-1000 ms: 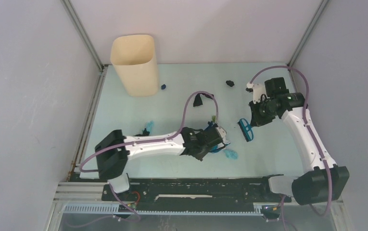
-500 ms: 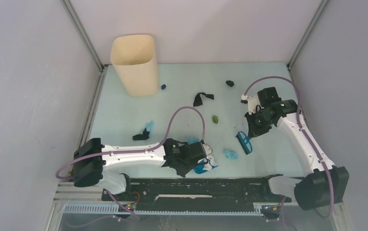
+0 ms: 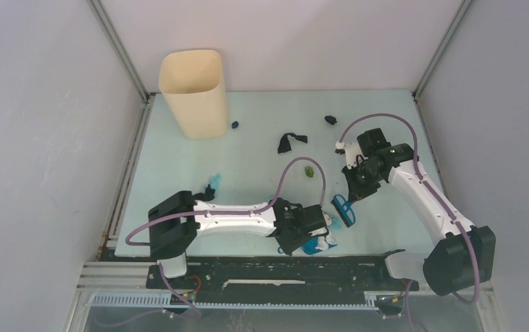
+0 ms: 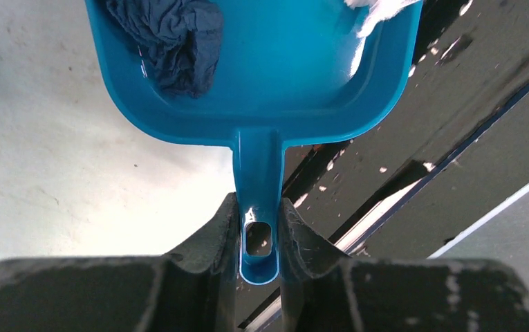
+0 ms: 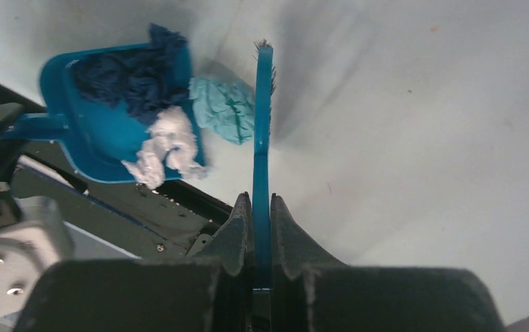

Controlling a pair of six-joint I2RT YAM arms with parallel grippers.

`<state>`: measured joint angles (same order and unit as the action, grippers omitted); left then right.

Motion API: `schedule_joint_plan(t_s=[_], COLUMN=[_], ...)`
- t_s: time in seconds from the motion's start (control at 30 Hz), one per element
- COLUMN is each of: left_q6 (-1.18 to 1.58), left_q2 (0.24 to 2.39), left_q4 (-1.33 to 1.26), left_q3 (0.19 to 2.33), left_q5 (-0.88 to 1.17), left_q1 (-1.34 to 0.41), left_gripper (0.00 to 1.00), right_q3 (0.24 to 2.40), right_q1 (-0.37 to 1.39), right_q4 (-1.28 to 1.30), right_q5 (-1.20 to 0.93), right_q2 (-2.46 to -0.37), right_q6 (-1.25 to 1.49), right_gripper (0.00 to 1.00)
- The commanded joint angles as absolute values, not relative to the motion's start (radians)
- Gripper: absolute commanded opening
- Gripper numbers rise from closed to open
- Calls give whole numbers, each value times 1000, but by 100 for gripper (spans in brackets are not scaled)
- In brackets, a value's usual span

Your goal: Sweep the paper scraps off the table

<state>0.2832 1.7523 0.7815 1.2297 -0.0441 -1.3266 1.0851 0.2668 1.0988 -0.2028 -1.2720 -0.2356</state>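
Two paper scraps (image 5: pixel 137 76), dark blue and white, lie in the blue dustpan (image 5: pixel 99 149) at the upper left of the right wrist view. A light-blue scrap (image 5: pixel 223 109) sits on the table (image 5: pixel 420 104) between the pan's mouth and the brush (image 5: pixel 261 124). A black scrap (image 3: pixel 289 142), a green scrap (image 3: pixel 310 170) and a dark-blue scrap (image 3: pixel 234 125) lie in the top view's upper middle, the last beside the beige bin (image 3: pixel 193 93); the left jaws clamp the dustpan's handle, the right jaws the brush's.

Crumpled paper scraps (image 3: pixel 290 141), black, blue and green, lie scattered well apart across the pale mint table (image 3: pixel 261 111).
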Motion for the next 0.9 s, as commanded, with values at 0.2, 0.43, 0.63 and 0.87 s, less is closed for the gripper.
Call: schedule_joint_plan(t_s=[0.2,0.43,0.63,0.87], left_q6=[265,264,276,279], left_q2=[1806,1802,1824,1803], left_q4=[748,605,585,539], left_q3=[1326,1303,1307,1264], left_q5=[-58,-151,-148,-176], left_q1=[-1331,-1331,-1331,-1331], left_gripper=[0,0,0,0], right_q3=[1121,1146,1210,1209], right_q1=[299,271,176,94], right_q4=[1102,1131,1154,1187], right_q5=[-431,-466,-504,-529], right_q2=[-1284,-1302,-1260,-1301], right_q6=[-214,-215,-235,-279], right_gripper=[0,0,0,0])
